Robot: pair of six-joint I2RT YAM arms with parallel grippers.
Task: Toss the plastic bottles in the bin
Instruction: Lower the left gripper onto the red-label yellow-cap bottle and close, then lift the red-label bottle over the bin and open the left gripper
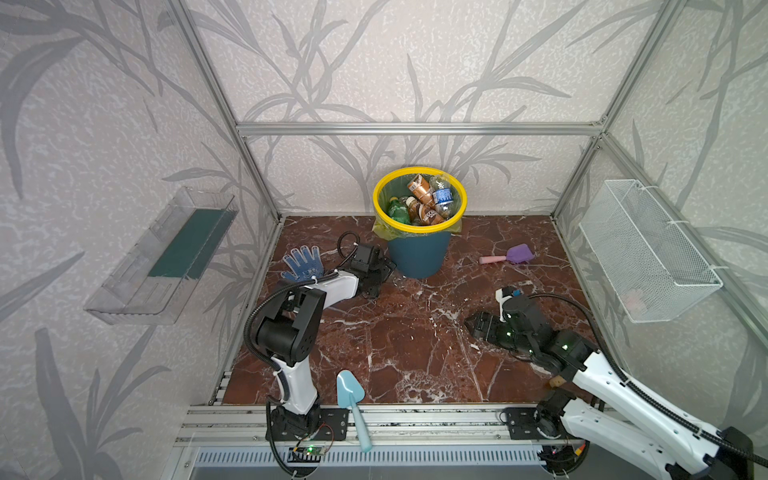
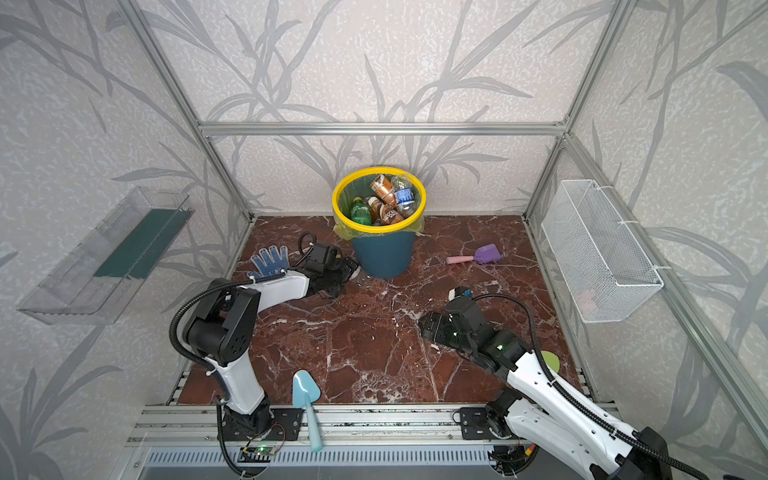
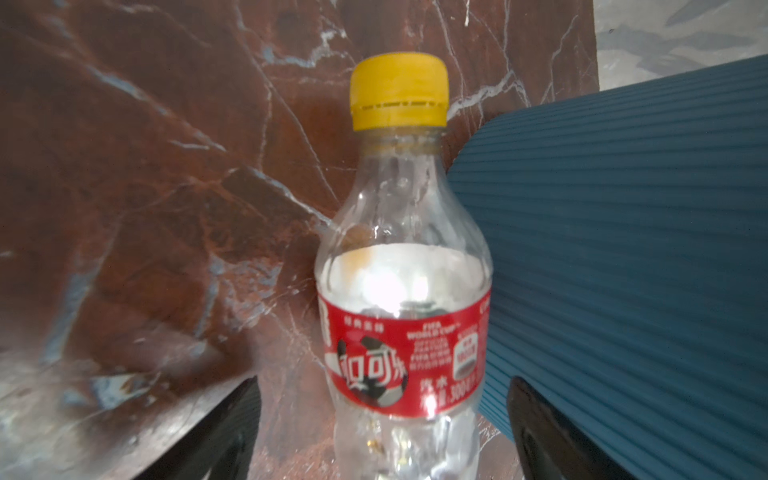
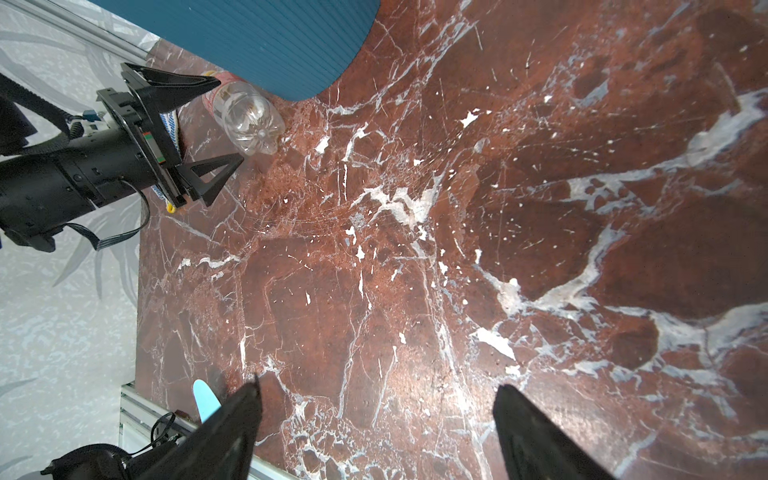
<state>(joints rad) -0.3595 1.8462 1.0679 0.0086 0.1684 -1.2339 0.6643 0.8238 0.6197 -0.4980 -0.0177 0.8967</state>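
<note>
While bin (image 1: 419,257) holds bottles (image 1: 422,195), red-label btl (image 3: 403,270) lies beside.

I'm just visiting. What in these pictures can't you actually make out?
- Bin: the top bottles bury those beneath, in both top views; uncountable.
- Red-labelled bottle: base cut off by the left wrist view's edge; left gripper hides most of it in both top views.
- Wire basket: something pinkish inside, blurred by mesh, in a top view.
</note>
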